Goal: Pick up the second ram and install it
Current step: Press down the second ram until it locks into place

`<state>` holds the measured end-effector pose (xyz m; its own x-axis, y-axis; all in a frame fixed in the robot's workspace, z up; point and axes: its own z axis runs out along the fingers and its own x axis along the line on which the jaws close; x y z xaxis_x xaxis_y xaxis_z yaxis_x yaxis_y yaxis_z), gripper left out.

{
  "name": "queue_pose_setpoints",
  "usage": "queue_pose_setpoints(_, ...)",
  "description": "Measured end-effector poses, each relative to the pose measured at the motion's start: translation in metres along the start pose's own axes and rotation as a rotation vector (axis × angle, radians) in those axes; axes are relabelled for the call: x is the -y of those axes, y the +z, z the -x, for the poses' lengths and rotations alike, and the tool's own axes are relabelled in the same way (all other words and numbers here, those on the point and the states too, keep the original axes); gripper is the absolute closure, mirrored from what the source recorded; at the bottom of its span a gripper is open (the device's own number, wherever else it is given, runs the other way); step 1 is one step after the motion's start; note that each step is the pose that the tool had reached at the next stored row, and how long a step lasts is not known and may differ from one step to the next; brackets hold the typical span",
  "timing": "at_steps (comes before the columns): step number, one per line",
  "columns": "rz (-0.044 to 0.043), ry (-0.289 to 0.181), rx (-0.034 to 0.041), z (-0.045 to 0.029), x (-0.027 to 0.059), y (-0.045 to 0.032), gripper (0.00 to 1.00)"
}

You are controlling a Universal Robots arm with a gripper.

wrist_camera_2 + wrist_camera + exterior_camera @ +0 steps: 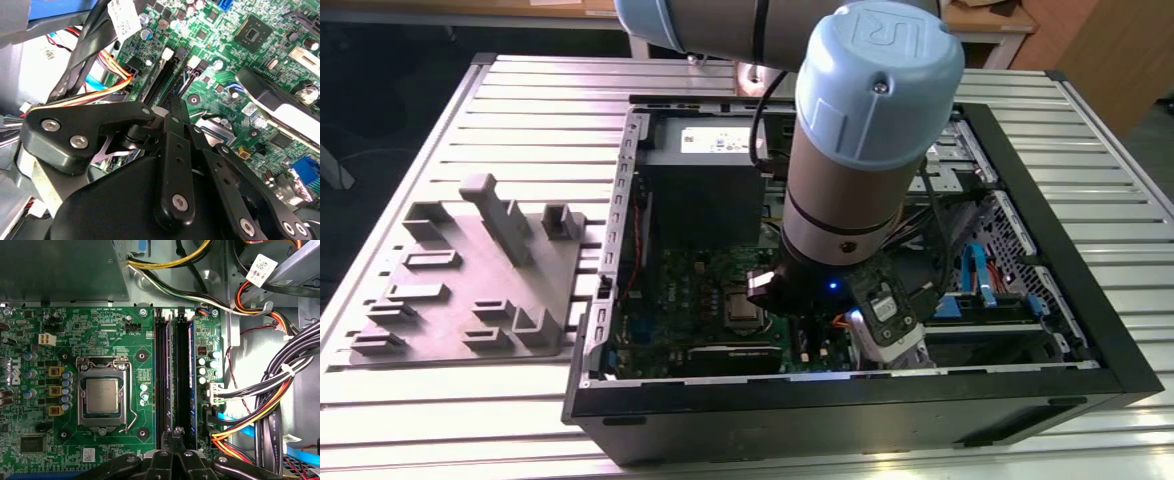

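Green motherboard [100,340] lies flat in the open computer case [1067,330], which rests on the slatted worktop [520,100], so the memory slots face straight up at the arm. In the first wrist view, the slots run as dark parallel lines from twelve to six o'clock, just beside the processor socket [102,397] on its three o'clock side. One blue-edged stick, seemingly the second ram [190,385], already stands in a slot there. The tool [173,434] sits at six o'clock over the slots' near end, its fingers [172,120] pressed together, apparently pinching nothing, perhaps bearing down on the module.
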<state>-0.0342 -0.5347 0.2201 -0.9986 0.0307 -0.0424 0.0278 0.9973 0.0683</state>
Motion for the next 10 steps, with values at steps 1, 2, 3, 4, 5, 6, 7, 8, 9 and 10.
queue_pose_setpoints(1, 0.0001, 0.0, 0.0, 0.0, 0.0, 0.0001, 0.9)
queue_pose_setpoints(2, 0.0003, 0.0, 0.0001, 0.0, 0.0, 0.0003, 0.9)
queue_pose_setpoints(3, 0.0005, 0.0, 0.0001, 0.0, 0.0, 0.0004, 0.9)
queue_pose_setpoints(4, 0.0005, 0.0, 0.0001, 0.0, 0.0, 0.0003, 0.9)
queue_pose_setpoints(5, 0.0005, 0.0, 0.0001, 0.0, 0.0, 0.0007, 0.9)
queue_pose_setpoints(6, 0.0006, 0.0, 0.0002, -0.0001, 0.0, 0.0014, 0.9)
queue_pose_setpoints(7, 0.0004, 0.0, 0.0001, -0.0001, 0.0001, 0.0016, 0.9)
queue_pose_setpoints(8, 0.0004, 0.0, 0.0001, -0.0001, 0.0001, 0.0016, 0.9)
queue_pose_setpoints(9, 0.0004, 0.0, 0.0001, -0.0001, 0.0001, 0.0017, 0.9)
queue_pose_setpoints(10, 0.0004, 0.0, 0.0001, -0.0001, 0.0001, 0.0017, 0.9)
